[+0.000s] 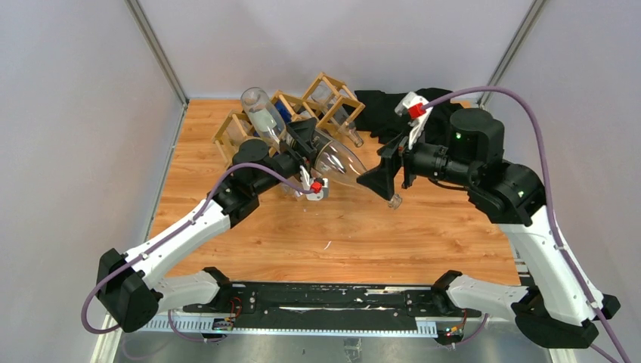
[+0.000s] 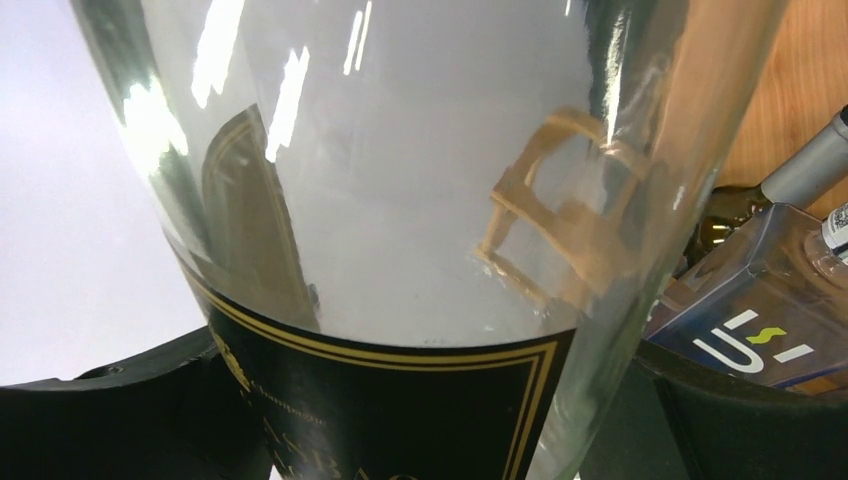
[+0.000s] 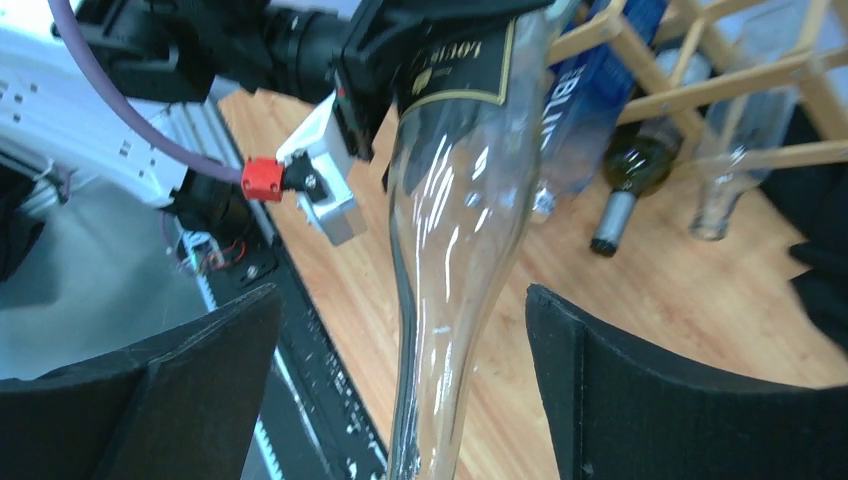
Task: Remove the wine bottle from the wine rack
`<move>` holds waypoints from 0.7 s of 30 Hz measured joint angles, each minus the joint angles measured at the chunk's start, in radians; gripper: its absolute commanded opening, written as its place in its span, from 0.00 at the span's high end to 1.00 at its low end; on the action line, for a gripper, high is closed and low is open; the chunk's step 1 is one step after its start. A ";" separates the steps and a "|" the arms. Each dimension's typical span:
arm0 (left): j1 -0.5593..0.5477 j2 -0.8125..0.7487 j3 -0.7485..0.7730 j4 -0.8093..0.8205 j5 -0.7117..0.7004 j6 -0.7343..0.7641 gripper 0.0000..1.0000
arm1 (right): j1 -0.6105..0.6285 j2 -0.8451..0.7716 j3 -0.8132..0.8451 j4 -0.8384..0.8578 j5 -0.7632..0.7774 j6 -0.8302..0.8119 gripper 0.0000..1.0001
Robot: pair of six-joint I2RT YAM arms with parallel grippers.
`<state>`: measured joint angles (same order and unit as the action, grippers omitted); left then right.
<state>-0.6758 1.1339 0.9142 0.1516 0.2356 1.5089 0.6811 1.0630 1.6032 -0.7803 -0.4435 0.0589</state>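
Observation:
The wine bottle is clear glass with a black, gold-edged label, and it hangs level above the table, clear of the wine rack. My left gripper is shut on its labelled body. In the left wrist view the bottle fills the frame between the black fingers. My right gripper stands open around the bottle's neck. Both of its pads are apart from the glass. The light wooden rack lies behind.
In the rack rest a blue bottle, a dark bottle and a clear one, necks pointing at the table. Another clear bottle sticks up from the rack's left end. A black cloth lies at the back right.

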 measured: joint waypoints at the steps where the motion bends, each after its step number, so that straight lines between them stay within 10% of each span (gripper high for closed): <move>1: 0.000 -0.002 -0.002 0.002 -0.004 -0.005 1.00 | 0.000 -0.001 0.015 0.013 0.014 0.000 0.05; 21: 0.000 -0.071 0.014 -0.024 -0.187 -0.452 1.00 | 0.000 -0.212 -0.109 0.448 0.182 0.052 0.02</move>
<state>-0.6762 1.0634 0.9279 0.1272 0.0490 1.0569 0.6811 0.8513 1.4937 -0.3325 -0.2615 0.1108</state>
